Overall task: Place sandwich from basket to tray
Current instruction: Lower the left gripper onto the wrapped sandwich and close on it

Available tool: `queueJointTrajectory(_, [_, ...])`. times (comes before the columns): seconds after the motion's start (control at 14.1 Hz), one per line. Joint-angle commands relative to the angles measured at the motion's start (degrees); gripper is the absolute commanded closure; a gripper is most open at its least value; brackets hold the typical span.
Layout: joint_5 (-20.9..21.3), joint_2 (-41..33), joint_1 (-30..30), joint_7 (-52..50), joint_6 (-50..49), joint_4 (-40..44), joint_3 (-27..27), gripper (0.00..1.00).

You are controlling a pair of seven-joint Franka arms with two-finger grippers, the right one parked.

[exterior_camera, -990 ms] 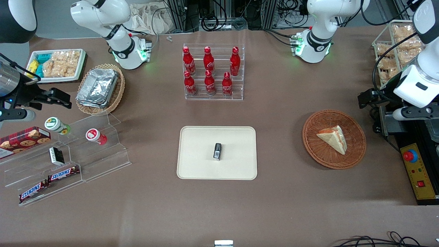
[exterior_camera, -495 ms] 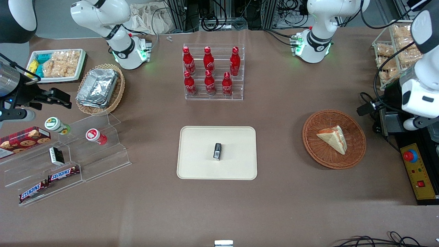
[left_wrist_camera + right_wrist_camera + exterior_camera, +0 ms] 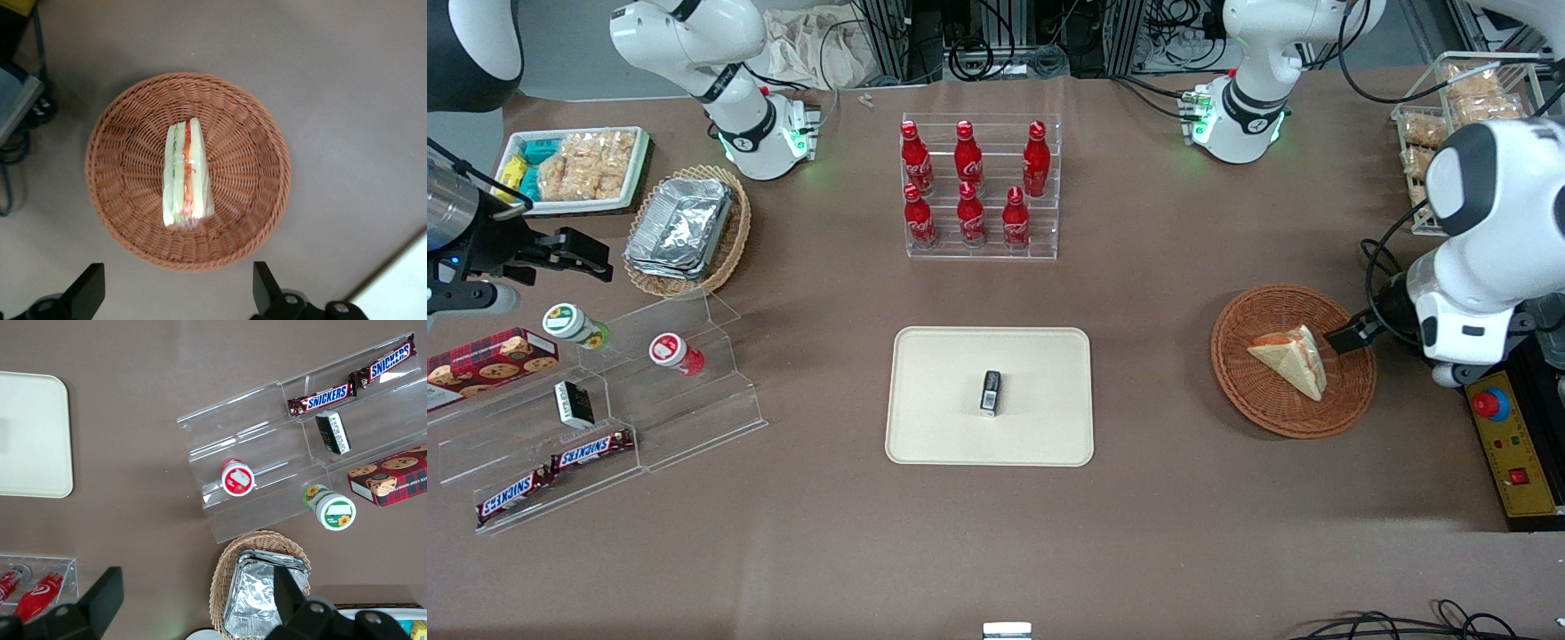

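Sandwich (image 3: 1291,357) lies in the round wicker basket (image 3: 1263,400), cut edge up. The tool (image 3: 175,293) hovers above the basket's rim, fingers (image 3: 263,283) spread apart, holding nothing. The beige tray (image 3: 934,427) sits well apart on the surface (image 3: 1138,533), carrying a small dark packet (image 3: 990,392).

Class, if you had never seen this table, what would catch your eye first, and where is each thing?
Six red bottles stand in a clear rack, farther from the camera than the cream tray. Toward the working arm's end, a sandwich lies in a brown basket, with the gripper above the basket's edge, jaws open.
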Motion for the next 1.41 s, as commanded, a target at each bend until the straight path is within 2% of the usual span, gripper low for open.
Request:
queueJointTrajectory(0.0, [0.63,0.58,0.05,-4.84,9.88,-7.44,0.57,0.00])
queueJointTrajectory(0.28, [0.63,7.17,-0.04,-10.47,15.18,-8.78,0.57,0.00])
queueJointTrajectory(0.64, [0.63,10.87,-0.04,-11.62,20.19,-12.55,0.84,0.00])
queueJointTrajectory(0.71, [0.63,11.39,0.05,-11.62,20.81,-12.82,0.84,0.03])
queueJointTrajectory(0.78, [0.54,12.35,0.05,-11.62,21.68,-12.82,1.27,0.19])
queueJointTrajectory(0.92, [0.63,13.07,-0.04,-11.45,22.92,-12.82,2.33,0.79])
queueJointTrajectory(0.99, [0.72,12.55,-0.04,-11.19,22.84,-12.91,2.42,1.00])
queueJointTrajectory(1.13, [0.72,9.66,-0.04,-10.83,20.74,-12.30,2.51,1.00])
queueJointTrajectory(1.34, [0.98,3.24,-0.21,-6.29,5.84,-6.52,2.33,1.00])
